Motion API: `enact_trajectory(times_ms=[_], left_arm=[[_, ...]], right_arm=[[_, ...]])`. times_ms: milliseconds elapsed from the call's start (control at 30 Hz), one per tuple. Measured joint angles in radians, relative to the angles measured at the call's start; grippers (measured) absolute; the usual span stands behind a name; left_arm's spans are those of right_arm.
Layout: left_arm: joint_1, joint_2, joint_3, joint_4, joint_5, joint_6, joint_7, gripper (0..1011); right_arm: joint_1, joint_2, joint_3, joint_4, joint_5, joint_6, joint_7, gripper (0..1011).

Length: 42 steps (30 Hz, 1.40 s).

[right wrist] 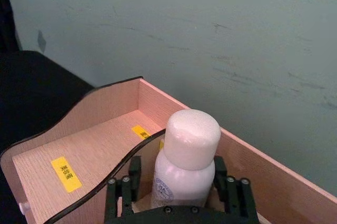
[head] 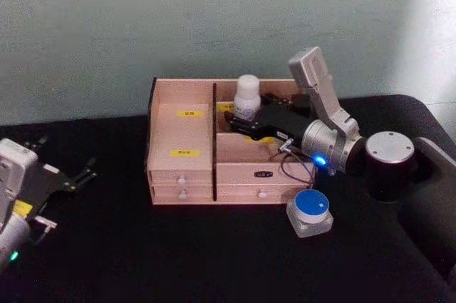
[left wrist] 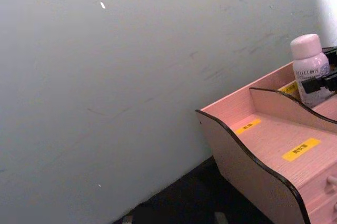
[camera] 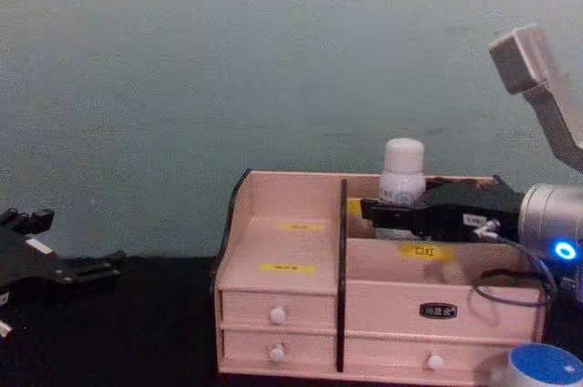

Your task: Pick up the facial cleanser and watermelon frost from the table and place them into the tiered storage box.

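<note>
The facial cleanser [head: 247, 98], a white bottle with a rounded cap, stands upright in the back right compartment of the tiered storage box [head: 182, 132]. My right gripper [head: 242, 123] reaches in from the right and is opening around the bottle's lower body. The right wrist view shows the bottle [right wrist: 189, 150] standing between the black fingers [right wrist: 132, 174]. The chest view shows the bottle [camera: 402, 173] rising above the box's back wall [camera: 282, 187]. The watermelon frost [head: 312, 210], a small jar with a blue lid, sits on the table by the box's front right corner. My left gripper [head: 65, 157] rests open at the far left.
The box has a black divider [head: 214, 139] down its middle, stepped shelves with yellow labels and white-knobbed drawers along the front. A pale wall stands close behind it. The black tabletop [head: 178, 253] stretches in front and to the left.
</note>
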Motion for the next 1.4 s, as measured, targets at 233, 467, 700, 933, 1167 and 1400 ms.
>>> enact_trajectory(times_ms=[233,467,700,933,1167,1400], left_arm=[[0.0,0.0,0.0,0.0,0.0,0.0,0.0,1001],[0.0,0.0,0.0,0.0,0.0,0.0,0.0,1001],[0.0,0.0,0.0,0.0,0.0,0.0,0.0,1001],[0.0,0.0,0.0,0.0,0.0,0.0,0.0,1001],[0.0,0.0,0.0,0.0,0.0,0.0,0.0,1002],[0.0,0.0,0.0,0.0,0.0,0.0,0.0,1002]], right_arm=[[0.0,0.0,0.0,0.0,0.001,-0.001,0.0,999],[0.0,0.0,0.0,0.0,0.001,-0.001,0.0,1002],[-0.032,0.011,0.024,-0.067,0.006,-0.006,-0.026,1002],[-0.073,0.032,0.051,-0.153,0.022,0.0,-0.04,1003],[-0.147,0.077,0.082,-0.28,0.053,0.026,-0.04,1002],[-0.277,0.16,0.119,-0.458,0.102,0.063,-0.032,1002]])
